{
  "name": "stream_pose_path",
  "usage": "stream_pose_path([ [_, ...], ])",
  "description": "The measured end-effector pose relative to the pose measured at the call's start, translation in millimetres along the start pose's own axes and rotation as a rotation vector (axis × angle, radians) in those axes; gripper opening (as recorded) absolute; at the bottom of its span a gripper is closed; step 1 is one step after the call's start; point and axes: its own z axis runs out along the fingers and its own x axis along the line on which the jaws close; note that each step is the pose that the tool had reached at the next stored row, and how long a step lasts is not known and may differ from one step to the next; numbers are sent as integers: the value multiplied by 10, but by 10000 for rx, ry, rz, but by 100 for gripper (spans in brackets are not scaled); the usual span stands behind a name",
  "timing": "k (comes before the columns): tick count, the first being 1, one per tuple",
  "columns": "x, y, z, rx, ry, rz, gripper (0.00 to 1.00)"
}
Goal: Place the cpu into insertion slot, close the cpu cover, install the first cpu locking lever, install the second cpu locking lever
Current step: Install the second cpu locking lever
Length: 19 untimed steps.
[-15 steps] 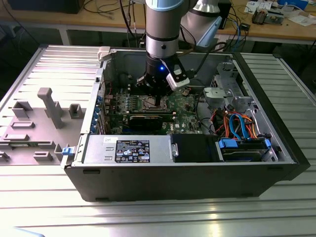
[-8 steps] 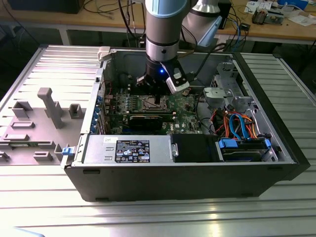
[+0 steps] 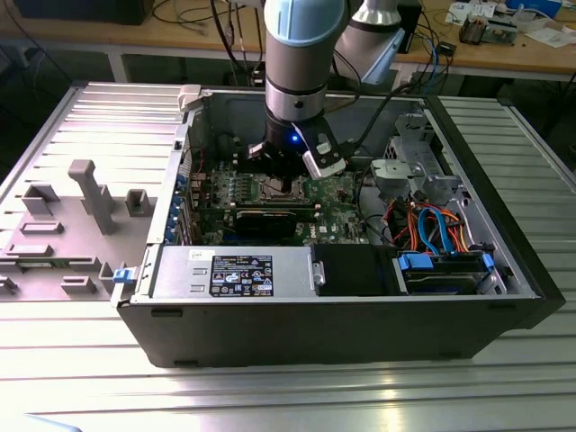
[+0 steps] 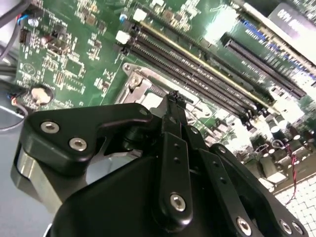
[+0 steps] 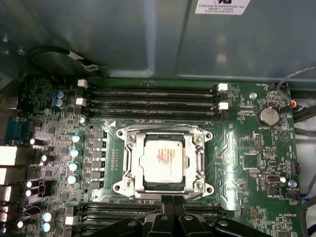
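Observation:
In the first wrist view the cpu (image 5: 164, 160), a dull silver square chip, lies flat inside the insertion slot (image 5: 123, 186) on the green motherboard. The cpu cover (image 5: 163, 132), a silvery frame plate, lies down around the chip's edges. My gripper (image 5: 173, 200) is at the socket's near edge, its two black fingers pressed together with nothing visible between them. In the second wrist view the gripper (image 4: 173, 97) tapers to a thin shut tip just beside the socket's metal frame (image 4: 139, 85). In the exterior view the gripper (image 3: 286, 178) reaches down into the open computer case over the socket. Whether the locking levers are latched I cannot tell.
Long black memory slots (image 5: 153, 101) run on the far side of the socket, more slots on its near side. A coin battery (image 5: 269, 116) and a row of capacitors (image 5: 75, 153) flank it. The case holds a labelled silver panel, a black box (image 3: 241, 273) and a drive cage with blue cables (image 3: 432, 225).

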Motion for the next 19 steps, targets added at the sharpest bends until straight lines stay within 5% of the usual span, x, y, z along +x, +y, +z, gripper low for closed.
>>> stream_pose_path([
  [4,21,-96,-13,-56,-1,2,11],
  [7,132,-105,-5,-219,-6,5,11],
  [15,127,-106,-5,-257,-5,3,11],
  [19,116,-106,-5,-258,50,17,11],
])
